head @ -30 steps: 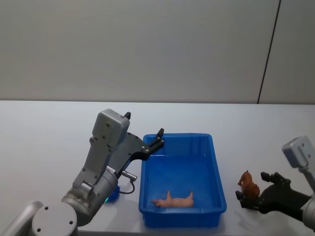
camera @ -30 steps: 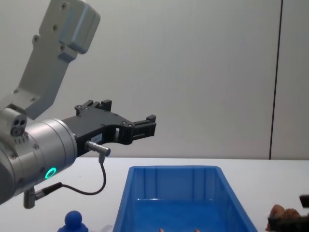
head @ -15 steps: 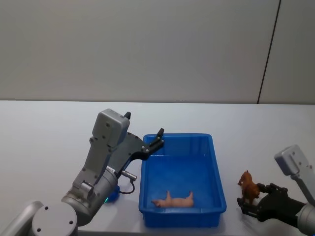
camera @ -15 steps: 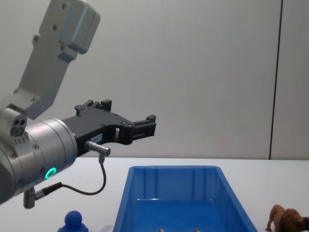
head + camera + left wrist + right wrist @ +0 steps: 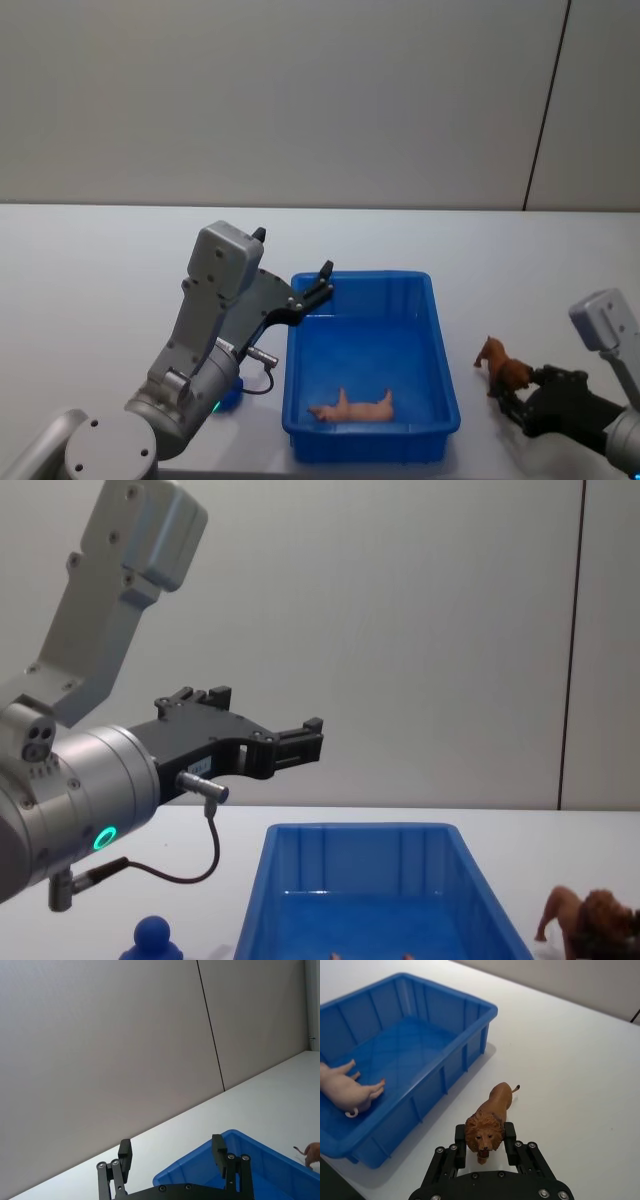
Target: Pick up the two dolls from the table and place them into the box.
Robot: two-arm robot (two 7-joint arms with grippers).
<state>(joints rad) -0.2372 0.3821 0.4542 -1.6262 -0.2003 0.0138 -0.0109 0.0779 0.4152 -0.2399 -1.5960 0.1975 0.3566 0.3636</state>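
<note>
The right claw (image 5: 485,1136) is closed on the mane of the one brown lion (image 5: 490,1119), just right of the single blue box (image 5: 441,340) on the white table (image 5: 100,300). One blue figure (image 5: 153,937) stands at the box's near left, and one pink toy (image 5: 355,408) lies inside. The left claw (image 5: 171,1149) hangs wide open and empty over the box's far left corner.

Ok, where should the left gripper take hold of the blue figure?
Probably from above, closing on the body just under the ball head: the blue figure stands upright beside the box, and the round head would likely slip. The left gripper hovers open near the box's far left corner.
</note>
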